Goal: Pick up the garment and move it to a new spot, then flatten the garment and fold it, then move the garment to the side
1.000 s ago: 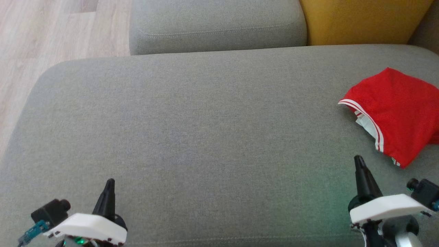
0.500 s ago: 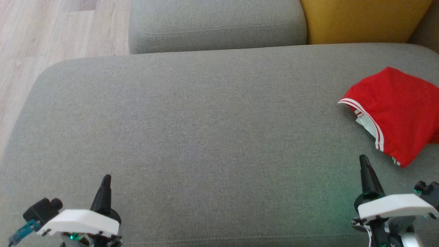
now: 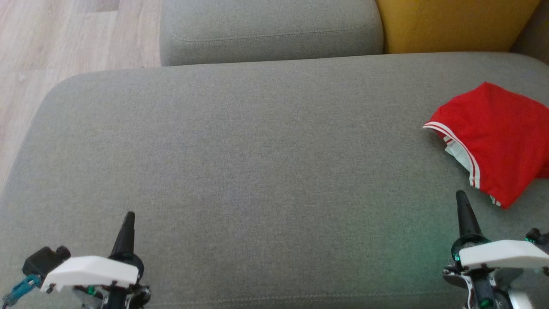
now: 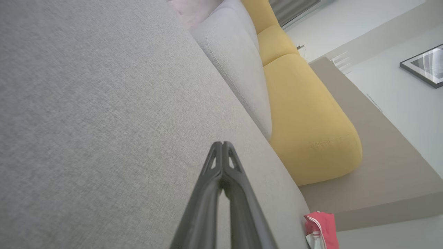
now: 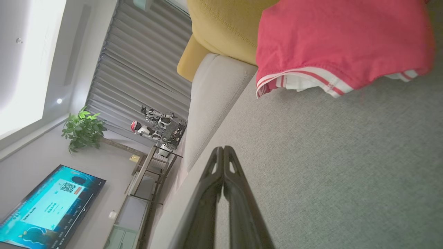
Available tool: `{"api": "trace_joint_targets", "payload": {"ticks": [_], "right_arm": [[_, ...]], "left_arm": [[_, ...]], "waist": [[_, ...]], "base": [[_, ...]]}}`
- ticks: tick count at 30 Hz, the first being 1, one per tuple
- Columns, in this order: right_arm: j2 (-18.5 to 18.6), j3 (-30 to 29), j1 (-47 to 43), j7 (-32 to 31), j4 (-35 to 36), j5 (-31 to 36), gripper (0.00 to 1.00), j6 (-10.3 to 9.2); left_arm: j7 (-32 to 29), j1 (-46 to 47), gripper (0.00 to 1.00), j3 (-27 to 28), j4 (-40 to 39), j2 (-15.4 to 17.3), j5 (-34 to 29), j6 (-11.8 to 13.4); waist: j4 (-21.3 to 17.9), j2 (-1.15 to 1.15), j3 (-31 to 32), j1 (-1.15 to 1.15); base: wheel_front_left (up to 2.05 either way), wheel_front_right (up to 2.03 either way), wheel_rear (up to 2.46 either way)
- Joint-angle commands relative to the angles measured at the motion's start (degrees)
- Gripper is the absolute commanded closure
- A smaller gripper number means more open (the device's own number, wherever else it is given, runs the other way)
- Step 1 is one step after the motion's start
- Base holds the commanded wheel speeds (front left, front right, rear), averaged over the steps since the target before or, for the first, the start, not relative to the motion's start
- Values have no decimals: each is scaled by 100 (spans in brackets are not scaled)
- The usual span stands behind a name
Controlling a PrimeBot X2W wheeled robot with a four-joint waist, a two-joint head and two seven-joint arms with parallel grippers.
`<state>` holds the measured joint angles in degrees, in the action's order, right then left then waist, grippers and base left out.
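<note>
Garment: a red garment [image 3: 497, 137] with white striped trim lies in a loosely folded heap at the right end of the seat and runs off the right edge of the head view. Its trimmed edge faces the middle of the seat, and a bit of white lining shows under it.
Seat: a wide grey fabric seat cushion [image 3: 257, 163] with rounded corners. The garment rests flat on it.
Left gripper: the left gripper [image 3: 129, 215] sits low at the near left over the seat. Its two dark fingers are pressed together tip to tip with nothing between them. It is well apart from the garment.
Right gripper: the right gripper [image 3: 461, 195] sits at the near right, fingers likewise squeezed together and holding nothing. Its tip points toward the garment's near corner, close to it but not touching.
Behind the seat: a grey back cushion [image 3: 270, 25], with a yellow cushion [image 3: 454, 21] just beside it on the right.
Floor: pale wooden floor [image 3: 64, 34] shows past the seat's left end.
Room: a lit screen [image 5: 48, 204], a leafy plant [image 5: 83, 129] and grey curtains [image 5: 138, 69] show in the right wrist view.
</note>
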<state>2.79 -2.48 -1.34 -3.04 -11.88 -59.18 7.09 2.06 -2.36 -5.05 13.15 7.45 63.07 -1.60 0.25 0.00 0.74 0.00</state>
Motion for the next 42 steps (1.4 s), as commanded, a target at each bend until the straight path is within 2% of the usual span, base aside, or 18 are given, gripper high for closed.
{"api": "trace_joint_targets", "payload": {"ticks": [1, 42], "right_arm": [[110, 40, 361, -16, 157, -173, 100, 25], [109, -221, 682, -202, -152, -2925, 100, 37]], "left_arm": [[-36, 363, 100, 199, -168, 35, 142, -67], [-673, 775, 100, 940, 50, -329, 2554, -510]], "waist": [[0, 0, -2, 0], [-21, 0, -78, 0]], "base": [[0, 0, 0], [0, 0, 0]]}}
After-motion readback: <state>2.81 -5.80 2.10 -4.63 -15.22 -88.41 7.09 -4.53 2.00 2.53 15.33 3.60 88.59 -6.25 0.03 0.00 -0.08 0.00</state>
